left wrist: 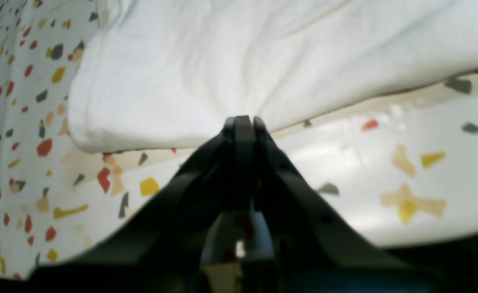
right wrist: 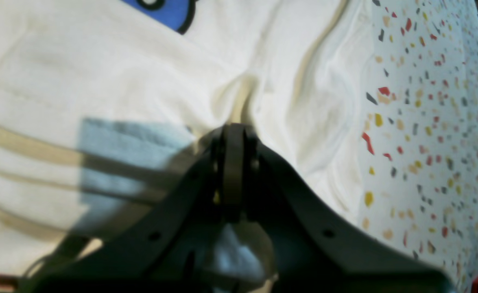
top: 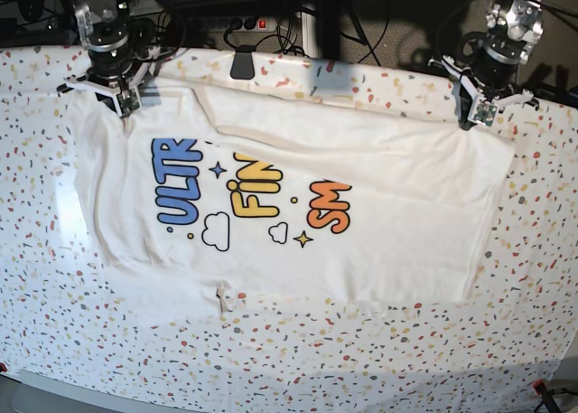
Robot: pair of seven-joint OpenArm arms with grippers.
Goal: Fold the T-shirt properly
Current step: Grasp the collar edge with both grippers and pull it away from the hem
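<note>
Between tools: T-shirt (top: 298,205), far corners pinched by both.

Print showing on the T-shirt (top: 271,205)

In the base view, big rounded letters are showing on its white front: "ULTR" in blue, "FIN" in yellow and "SM" in orange, each word being cut short by a fold of cloth lying over it; no other writing is reading clearly.
</note>
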